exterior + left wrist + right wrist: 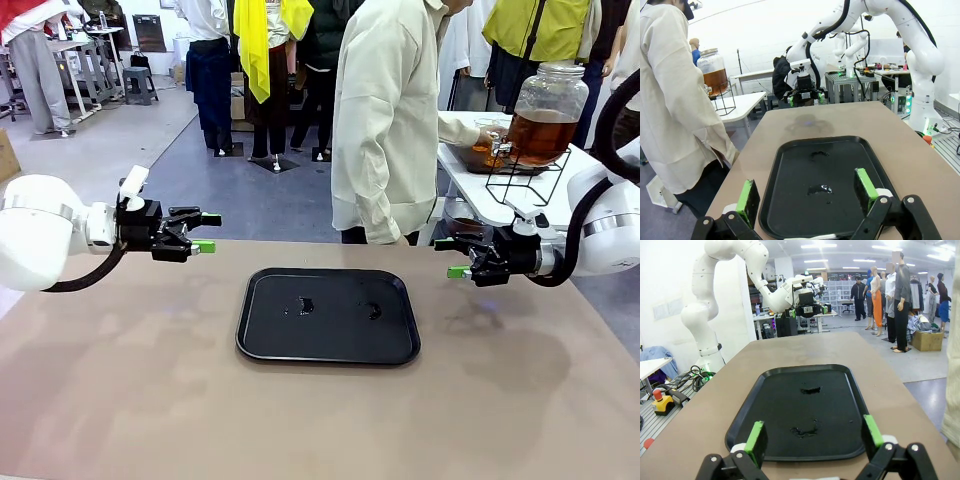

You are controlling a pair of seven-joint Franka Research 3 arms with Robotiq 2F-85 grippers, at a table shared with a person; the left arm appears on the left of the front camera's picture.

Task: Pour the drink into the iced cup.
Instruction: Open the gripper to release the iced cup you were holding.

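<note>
The drink [541, 137] is kept in a tall glass jar standing straight up on a wire stand on the side table, where a cup is being filled by the person's hand [487, 137]. The black tray [328, 316] is wet but bare. The left gripper [205, 232] and right gripper [452, 257] are held wide open with nothing in them, and are best kept back and still until a cup is set down.

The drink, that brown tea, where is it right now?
In the front view the drink sits in a glass jar on a side table at far right, beside the person.
</note>
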